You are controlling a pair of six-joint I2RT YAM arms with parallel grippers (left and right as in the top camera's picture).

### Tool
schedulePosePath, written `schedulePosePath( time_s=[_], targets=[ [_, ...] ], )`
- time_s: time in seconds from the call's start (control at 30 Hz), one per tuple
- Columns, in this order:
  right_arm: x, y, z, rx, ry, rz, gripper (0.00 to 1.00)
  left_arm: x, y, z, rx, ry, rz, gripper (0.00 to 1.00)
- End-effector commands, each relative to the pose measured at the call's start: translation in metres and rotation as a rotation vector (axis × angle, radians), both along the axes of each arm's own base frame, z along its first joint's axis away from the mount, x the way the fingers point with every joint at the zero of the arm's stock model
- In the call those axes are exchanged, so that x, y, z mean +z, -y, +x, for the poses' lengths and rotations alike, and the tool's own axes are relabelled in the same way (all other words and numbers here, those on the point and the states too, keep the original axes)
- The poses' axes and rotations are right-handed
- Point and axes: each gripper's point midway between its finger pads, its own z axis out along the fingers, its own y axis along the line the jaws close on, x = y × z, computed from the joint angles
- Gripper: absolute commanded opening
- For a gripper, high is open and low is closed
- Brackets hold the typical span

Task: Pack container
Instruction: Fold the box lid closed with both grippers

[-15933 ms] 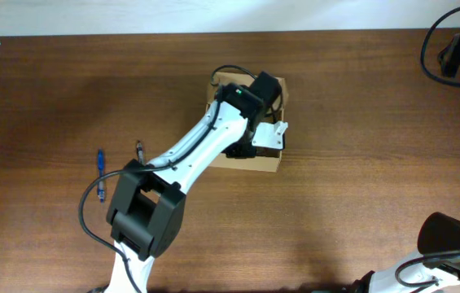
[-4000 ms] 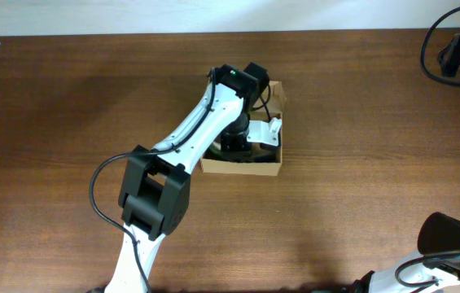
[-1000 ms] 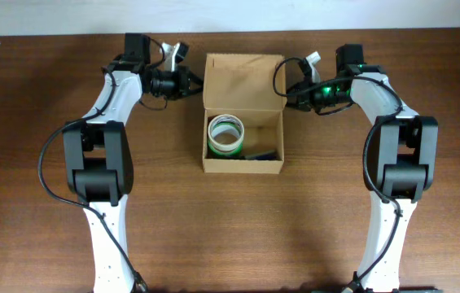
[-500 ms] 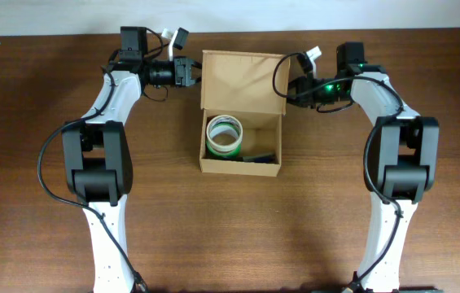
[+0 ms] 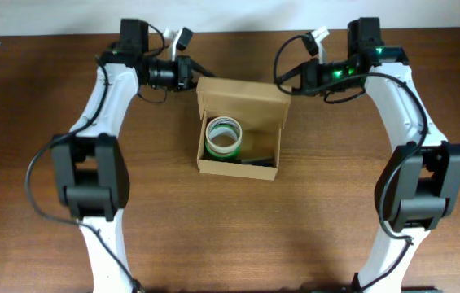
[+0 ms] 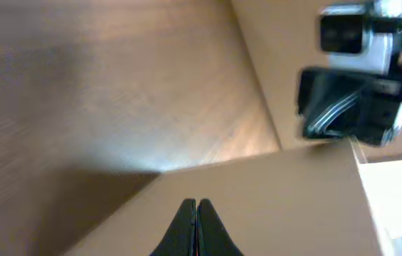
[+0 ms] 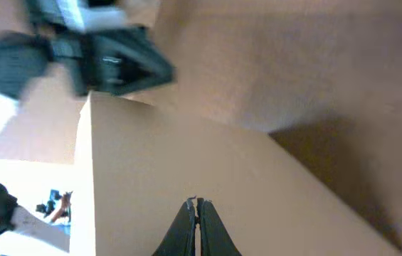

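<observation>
The container (image 5: 238, 169) is a tan cardboard box at mid-table, holding a green-and-white tape roll (image 5: 223, 137) and dark items (image 5: 256, 159). Its lid flap (image 5: 242, 94) stands tilted up at the far side. My left gripper (image 5: 196, 75) is shut, with its tips at the flap's left far corner. My right gripper (image 5: 288, 84) is shut at the right far corner. In the left wrist view the closed fingertips (image 6: 196, 204) lie against the flap (image 6: 279, 199). The right wrist view shows the same: closed tips (image 7: 195, 203) on cardboard (image 7: 158, 163). No cardboard shows between either pair of jaws.
The wooden table (image 5: 360, 212) stretches around the box, and its far edge meets a white wall (image 5: 238, 15) just behind both wrists. Both arms curve back from the far corners to bases near the front edge, left (image 5: 91, 175) and right (image 5: 417, 187).
The lid flap, flat behind the box a second ago, has swung up on edge. Both wrists rose and moved toward the far edge, and the box has turned slightly.
</observation>
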Motion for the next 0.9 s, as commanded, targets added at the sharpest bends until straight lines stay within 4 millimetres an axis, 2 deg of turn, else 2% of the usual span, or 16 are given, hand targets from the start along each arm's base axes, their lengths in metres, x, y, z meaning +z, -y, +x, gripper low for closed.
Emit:
schedulePosePath(
  time_s=[0.0, 0.1, 0.13, 0.23, 0.37, 0.5, 0.67, 0.87],
  targets=[
    [0.013, -0.015, -0.014, 0.037, 0.063, -0.102, 0.04, 0.035, -0.003, -0.021, -0.014, 0.129, 0.131, 0.02],
    [0.01, -0.022, -0.028, 0.058, 0.055, -0.183, 0.04, 0.022, -0.01, -0.04, -0.028, 0.078, 0.248, 0.02],
    [0.013, -0.028, -0.037, 0.071, 0.058, -0.224, 0.04, 0.014, -0.012, -0.053, -0.05, 0.032, 0.291, 0.02],
    [0.016, -0.032, -0.048, 0.07, 0.083, -0.334, 0.04, 0.002, -0.021, -0.068, -0.076, -0.021, 0.363, 0.02],
    [0.018, -0.024, -0.064, 0.018, 0.078, -0.519, 0.04, -0.014, -0.04, -0.082, -0.067, -0.09, 0.508, 0.02],
    [0.016, -0.015, -0.087, -0.024, 0.032, -0.693, 0.04, -0.02, -0.055, -0.093, -0.072, -0.11, 0.636, 0.02],
    [0.007, -0.018, -0.109, -0.005, -0.034, -0.781, 0.04, -0.024, -0.047, -0.107, -0.125, -0.104, 0.732, 0.02],
    [0.001, -0.013, -0.117, -0.011, -0.073, -0.832, 0.04, -0.034, -0.03, -0.125, -0.179, -0.102, 0.897, 0.02]
  ],
)
